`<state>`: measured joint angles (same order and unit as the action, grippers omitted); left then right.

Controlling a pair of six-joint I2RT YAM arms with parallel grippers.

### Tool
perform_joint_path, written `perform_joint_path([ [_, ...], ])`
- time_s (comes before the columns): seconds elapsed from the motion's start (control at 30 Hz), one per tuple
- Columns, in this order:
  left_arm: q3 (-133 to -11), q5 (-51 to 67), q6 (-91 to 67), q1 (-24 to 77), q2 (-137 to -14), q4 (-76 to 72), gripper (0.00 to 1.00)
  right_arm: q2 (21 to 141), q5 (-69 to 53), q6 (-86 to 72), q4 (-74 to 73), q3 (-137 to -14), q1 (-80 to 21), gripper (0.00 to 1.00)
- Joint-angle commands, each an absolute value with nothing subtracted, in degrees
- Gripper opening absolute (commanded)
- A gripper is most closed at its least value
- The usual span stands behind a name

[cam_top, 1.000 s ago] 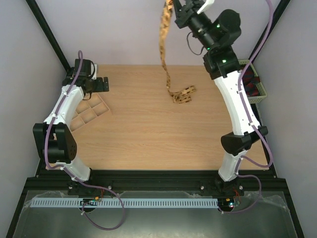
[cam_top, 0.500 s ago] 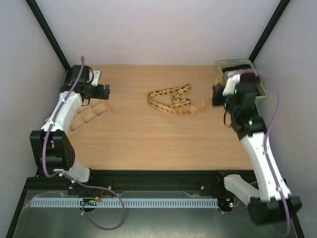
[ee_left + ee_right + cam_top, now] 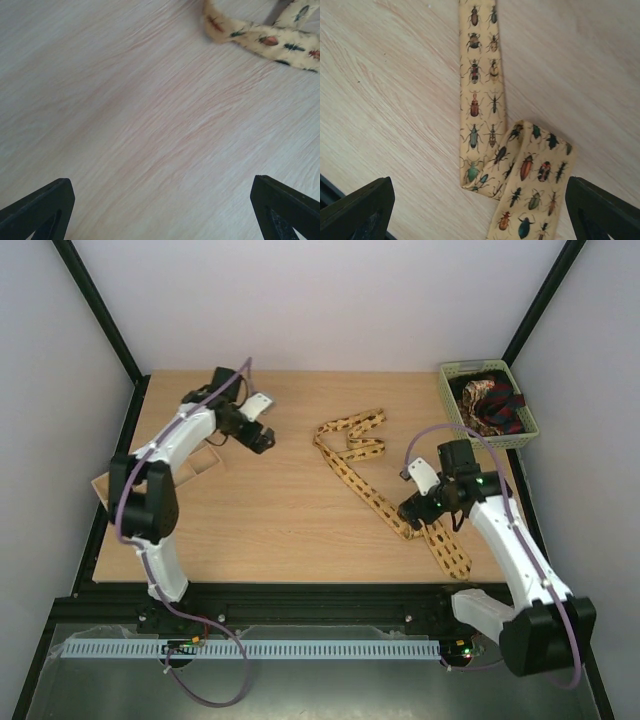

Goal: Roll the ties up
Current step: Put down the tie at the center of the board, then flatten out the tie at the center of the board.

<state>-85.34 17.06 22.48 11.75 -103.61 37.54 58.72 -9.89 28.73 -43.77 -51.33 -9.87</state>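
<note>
A tan-yellow tie (image 3: 365, 487) printed with dark beetles lies stretched diagonally across the table, looped at its far end and folded back on itself near the right arm. My right gripper (image 3: 413, 511) hovers open just above that fold. In the right wrist view the tie (image 3: 481, 90) doubles over at the fold into its wider part, with my right gripper (image 3: 480, 212) standing open around it and holding nothing. My left gripper (image 3: 264, 439) is open over bare wood left of the loop. In the left wrist view, the tie (image 3: 265, 39) shows at the top right, far from my left gripper (image 3: 160, 212).
A pale green basket (image 3: 446, 392) at the back right holds more ties (image 3: 492, 405), dark red and black. A wooden divided tray (image 3: 190, 466) sits at the left edge, partly under the left arm.
The right arm came down from high with the tie, drew it out toward the front right, and its jaws opened, leaving the tie flat. The left arm swung rightward toward the table's middle.
</note>
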Motion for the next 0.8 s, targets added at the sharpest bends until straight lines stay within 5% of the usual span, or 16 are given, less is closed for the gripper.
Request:
perform_joint_path([
  [0.0, -97.27, 18.27, 25.47, 17.23, -112.96, 41.27, 0.99, 68.13, -12.82, 31.92, -48.1, -55.55, -9.82, 0.93],
  [0.4, -126.13, 7.98, 25.45, 29.09, -140.14, 39.5, 0.91, 95.87, -8.76, 28.66, -48.74, -63.9, 0.52, 0.79],
  [0.6, -124.21, -2.32, 30.21, 32.6, -142.5, 38.96, 0.76, 102.64, -9.55, 29.57, -51.17, -67.38, 1.58, 0.78],
  [0.77, -107.94, -3.63, 31.88, 29.37, -132.87, 37.88, 0.62, 103.71, -12.75, 33.91, -54.62, -67.73, 1.58, 0.77],
])
